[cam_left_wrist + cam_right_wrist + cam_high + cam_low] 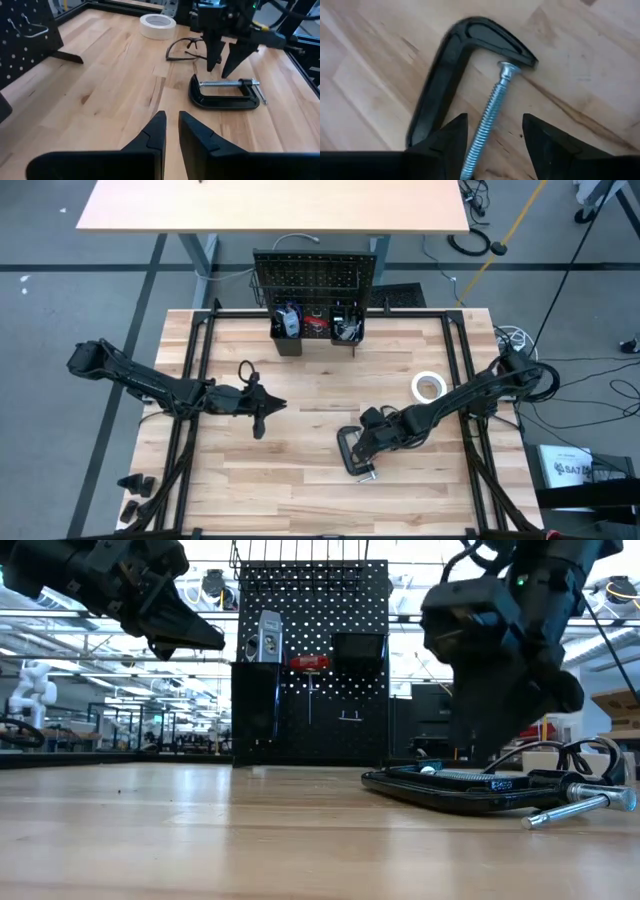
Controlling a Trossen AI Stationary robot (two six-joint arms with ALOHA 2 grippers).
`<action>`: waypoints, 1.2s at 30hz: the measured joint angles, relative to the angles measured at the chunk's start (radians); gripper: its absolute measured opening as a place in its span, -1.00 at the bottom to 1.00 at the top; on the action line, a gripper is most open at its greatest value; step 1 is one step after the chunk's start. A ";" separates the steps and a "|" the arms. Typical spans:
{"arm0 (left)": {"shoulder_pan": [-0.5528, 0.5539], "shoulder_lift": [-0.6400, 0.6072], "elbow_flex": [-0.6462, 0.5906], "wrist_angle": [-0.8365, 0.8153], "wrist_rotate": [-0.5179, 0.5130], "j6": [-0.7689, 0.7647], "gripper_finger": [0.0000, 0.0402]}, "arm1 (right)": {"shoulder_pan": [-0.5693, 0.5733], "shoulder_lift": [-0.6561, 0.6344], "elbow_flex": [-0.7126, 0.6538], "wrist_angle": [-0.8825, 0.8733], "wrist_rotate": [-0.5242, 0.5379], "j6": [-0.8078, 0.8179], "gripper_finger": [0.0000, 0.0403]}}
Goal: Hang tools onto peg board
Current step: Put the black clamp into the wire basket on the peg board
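A black C-clamp (352,452) lies flat on the table, its silver screw (492,115) pointing toward the near edge. My right gripper (495,125) hovers open just above it. Its fingers (216,55) point down on either side of the screw without touching. My left gripper (172,117) hangs in the air at the table's left (262,420). It is open by a narrow gap and holds nothing. The peg board (315,275) stands upright at the far edge, with a level (269,637) and a red screwdriver (309,662) on it.
A white tape roll (428,387) lies right of centre. Glasses (182,49) rest between it and the clamp, beside the right arm. Two black bins (287,325) holding tools hang on the board's face. Bare wood lies between the arms and the board.
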 joint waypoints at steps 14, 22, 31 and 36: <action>0.000 0.000 0.000 -0.004 -0.004 0.000 -0.79 | 0.009 0.210 0.149 -0.087 0.010 0.056 -0.25; 0.000 0.000 0.000 -0.023 -0.007 0.000 -0.79 | 0.028 0.385 0.414 -0.464 0.030 0.022 -0.66; 0.000 0.000 0.000 -0.027 -0.007 0.000 -0.79 | 0.053 0.402 0.550 -0.520 0.225 -0.121 -0.85; 0.000 0.000 0.000 -0.036 -0.007 0.000 -0.79 | 0.069 0.402 0.619 -0.552 0.323 -0.162 -0.85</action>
